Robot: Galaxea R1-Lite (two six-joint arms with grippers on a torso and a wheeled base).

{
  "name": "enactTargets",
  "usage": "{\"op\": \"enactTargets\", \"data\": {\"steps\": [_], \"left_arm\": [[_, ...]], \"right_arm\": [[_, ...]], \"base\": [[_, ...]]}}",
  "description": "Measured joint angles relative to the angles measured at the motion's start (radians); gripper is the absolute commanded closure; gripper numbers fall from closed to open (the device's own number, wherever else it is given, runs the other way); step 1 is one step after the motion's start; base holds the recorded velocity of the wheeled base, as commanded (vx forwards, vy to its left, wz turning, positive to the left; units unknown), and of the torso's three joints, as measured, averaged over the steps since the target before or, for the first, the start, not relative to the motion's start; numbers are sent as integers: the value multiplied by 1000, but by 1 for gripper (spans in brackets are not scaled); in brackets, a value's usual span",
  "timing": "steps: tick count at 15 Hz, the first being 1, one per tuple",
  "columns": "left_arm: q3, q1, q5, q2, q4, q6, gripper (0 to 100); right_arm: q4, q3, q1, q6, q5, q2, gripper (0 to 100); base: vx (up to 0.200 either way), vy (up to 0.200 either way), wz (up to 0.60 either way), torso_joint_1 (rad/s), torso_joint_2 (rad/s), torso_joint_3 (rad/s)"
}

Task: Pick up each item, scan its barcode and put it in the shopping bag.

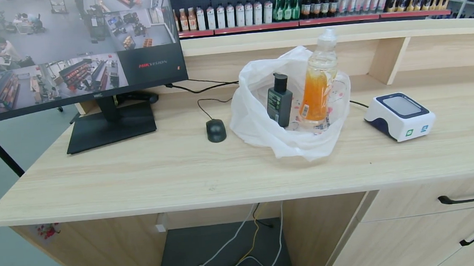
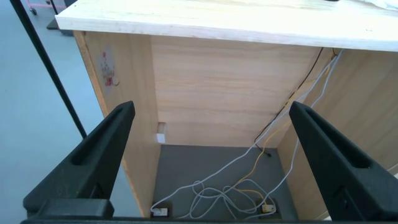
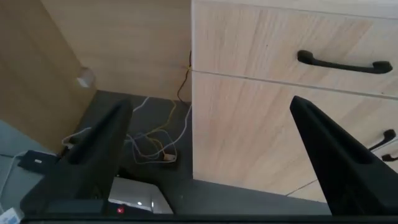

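Note:
A white plastic shopping bag (image 1: 261, 124) sits on the wooden counter (image 1: 172, 172), its mouth open. Inside it stand a dark pump bottle (image 1: 279, 101) and a tall clear bottle of orange liquid (image 1: 318, 80), both upright. To the bag's right lies the white barcode scanner (image 1: 400, 116) with its dark window facing up. My left gripper (image 2: 211, 121) hangs open in front of the counter's front edge, facing the cable recess. My right gripper (image 3: 208, 118) is open too, low in front of the drawer cabinet (image 3: 273, 99). Neither holds anything.
A monitor (image 1: 71, 48) on a black stand is at the counter's back left, a black mouse (image 1: 215, 130) beside the bag. Loose cables (image 2: 230, 193) lie on the floor under the counter. Drawers with black handles (image 1: 464, 198) are at the lower right. Shelves of bottles (image 1: 316, 6) line the back wall.

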Motion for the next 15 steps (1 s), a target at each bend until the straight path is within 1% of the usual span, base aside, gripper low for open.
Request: {"op": "enactTargets", "data": {"steps": [1,4,7,8,10,11,12,13,15], "left_arm": [[0,0,0,0,0,-1,0],[0,1,0,0,0,-5,0],[0,2,0,0,0,-7,0],[0,2,0,0,0,-7,0],[0,2,0,0,0,-7,0],[0,2,0,0,0,-6,0],[0,2,0,0,0,-6,0],[0,2,0,0,0,-6,0],[0,2,0,0,0,-5,0]], "right_arm": [[14,-6,-11,-2,-7,-26,0],[38,-7,-76,56,-58,-67,0],[45,0,-99,64,-58,-90,0],[45,0,-129,77,-58,-101,0],[44,1,-200,104,-55,-125,0],[44,1,-213,109,-47,-134,0],[44,2,-216,109,-17,-140,0],[44,2,-196,110,-11,-145,0],[44,2,-120,105,-8,-155,0]], "base": [[0,0,0,0,0,0],[0,0,0,0,0,0],[0,0,0,0,0,0],[0,0,0,0,0,0],[-200,0,0,5,7,9],[-200,0,0,27,7,2],[0,0,0,0,0,0],[0,0,0,0,0,0],[0,0,0,0,0,0]]}}
